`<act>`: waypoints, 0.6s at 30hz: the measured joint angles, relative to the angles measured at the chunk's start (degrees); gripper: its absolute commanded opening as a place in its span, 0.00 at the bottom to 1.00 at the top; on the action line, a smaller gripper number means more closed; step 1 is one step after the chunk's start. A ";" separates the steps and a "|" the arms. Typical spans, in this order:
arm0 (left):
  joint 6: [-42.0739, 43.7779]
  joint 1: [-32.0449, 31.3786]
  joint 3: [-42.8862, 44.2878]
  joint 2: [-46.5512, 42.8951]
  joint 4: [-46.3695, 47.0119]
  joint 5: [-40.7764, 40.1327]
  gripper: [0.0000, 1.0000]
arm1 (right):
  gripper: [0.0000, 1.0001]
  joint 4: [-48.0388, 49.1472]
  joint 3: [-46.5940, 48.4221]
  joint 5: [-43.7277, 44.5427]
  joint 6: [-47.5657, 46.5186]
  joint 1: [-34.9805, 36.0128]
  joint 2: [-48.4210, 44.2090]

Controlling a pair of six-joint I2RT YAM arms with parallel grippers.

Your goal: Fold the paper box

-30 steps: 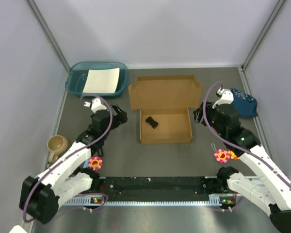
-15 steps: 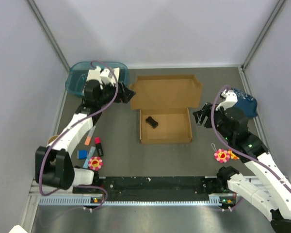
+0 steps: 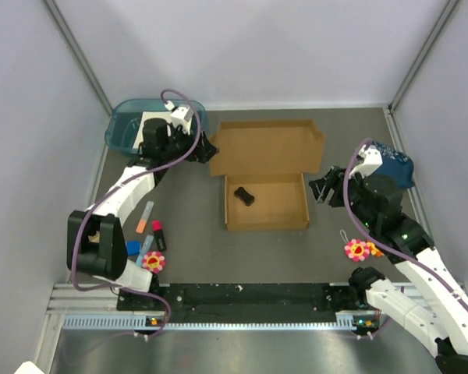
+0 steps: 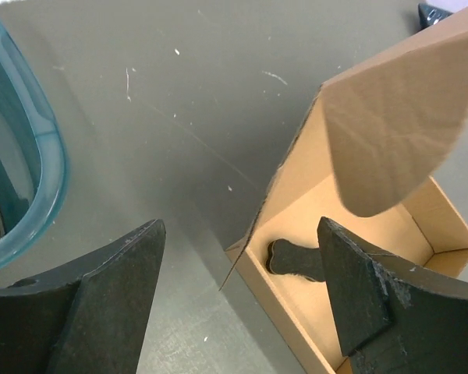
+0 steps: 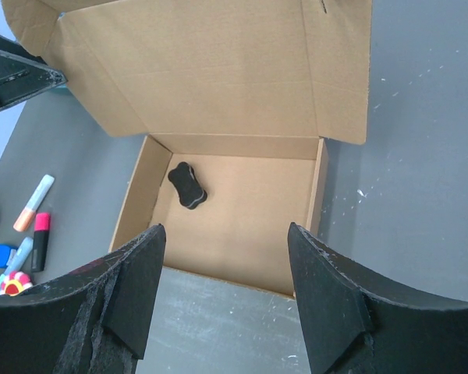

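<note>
The paper box lies open mid-table, its lid standing up on the far side, with a small black object inside. The left gripper is at the lid's left edge; the right gripper hangs just right of the box.

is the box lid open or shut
Open. The lid of the box is swung back, and the inside shows, with a small black object in it.

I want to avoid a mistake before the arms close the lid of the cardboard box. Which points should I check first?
1. The left gripper is open: ok.
2. The right gripper is open, apart from the paper box: ok.
3. The lid stands open behind the tray: ok.
4. Tray empty: not ok, a black object lies inside.
5. Left gripper touching the side flap: cannot tell.
</note>
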 measured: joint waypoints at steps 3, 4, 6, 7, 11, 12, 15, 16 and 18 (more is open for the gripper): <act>0.87 0.22 0.39 1.81 -0.96 0.37 0.82 | 0.64 -0.02 0.00 0.02 0.00 0.00 0.22; 1.05 0.28 0.57 2.25 -1.01 0.46 0.80 | 0.65 0.00 0.00 0.02 -0.02 0.00 0.22; 1.38 0.46 1.03 3.10 -1.07 0.96 0.79 | 0.65 0.00 0.00 0.02 -0.02 0.00 0.20; 1.44 0.55 1.31 3.41 -1.07 1.22 0.77 | 0.65 0.00 0.00 0.04 -0.02 0.00 0.20; 1.20 0.83 2.93 4.72 -0.70 2.45 0.71 | 0.65 0.00 0.00 0.04 -0.02 0.00 0.20; 1.07 0.87 3.28 4.94 -0.55 2.89 0.70 | 0.65 0.00 0.00 0.04 -0.04 0.00 0.22; 0.44 0.90 3.82 5.64 0.66 3.96 0.67 | 0.65 0.00 0.00 0.07 -0.04 0.00 0.22; 0.17 0.90 3.85 5.81 0.96 4.33 0.66 | 0.65 0.00 0.00 0.07 -0.04 0.00 0.28; -0.31 0.90 3.85 6.32 1.53 5.31 0.62 | 0.65 0.00 0.00 0.07 -0.02 0.00 0.52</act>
